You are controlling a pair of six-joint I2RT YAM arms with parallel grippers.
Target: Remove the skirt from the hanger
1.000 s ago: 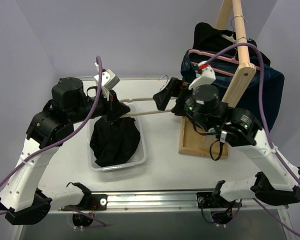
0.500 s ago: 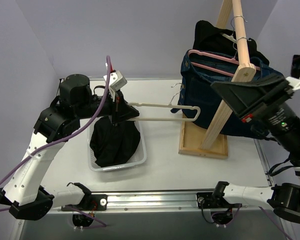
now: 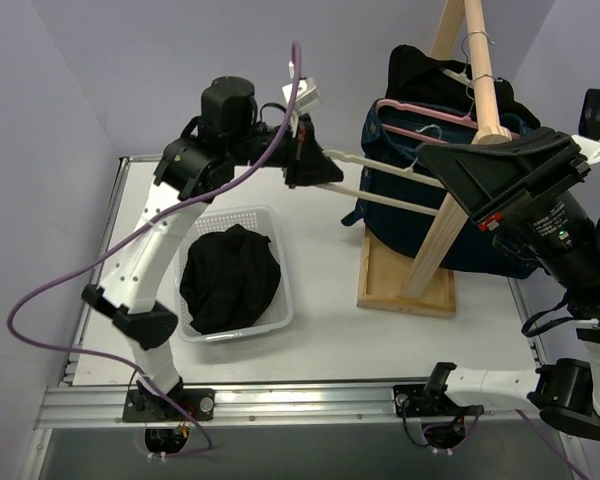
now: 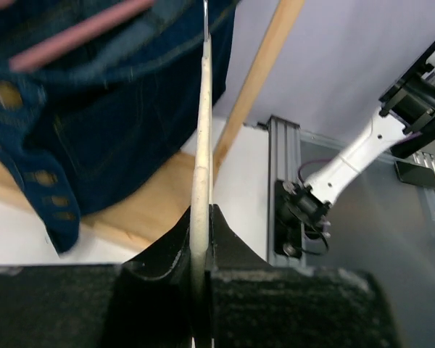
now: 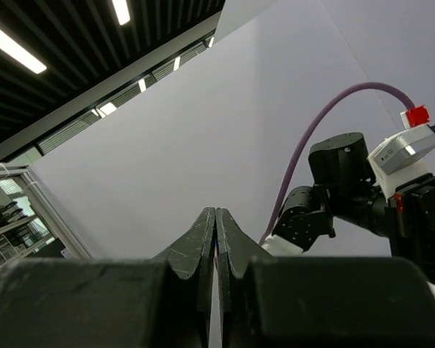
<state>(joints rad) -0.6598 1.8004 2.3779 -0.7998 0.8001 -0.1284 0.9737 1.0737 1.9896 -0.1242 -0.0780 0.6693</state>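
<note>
The black skirt (image 3: 230,280) lies bunched in the white basket (image 3: 283,275), off the hanger. My left gripper (image 3: 330,170) is raised high and shut on one end of the cream hanger (image 3: 400,203), which reaches right toward the clothes on the rack. In the left wrist view the hanger (image 4: 201,145) runs edge-on straight out from between the closed jaws of the left gripper (image 4: 201,217). My right gripper (image 3: 427,158) is lifted close to the top camera. In its wrist view the right gripper (image 5: 216,214) is shut with nothing between its fingers.
A wooden A-frame rack (image 3: 435,240) stands at the right on a wooden base (image 3: 405,290). On it hang a blue denim garment (image 3: 390,130) on a pink hanger (image 3: 420,105) and a black top (image 3: 420,70). Purple cables loop from both arms.
The right gripper shut and rose up to the right. The left arm lifted the hanger from above the basket up and right toward the rack.
</note>
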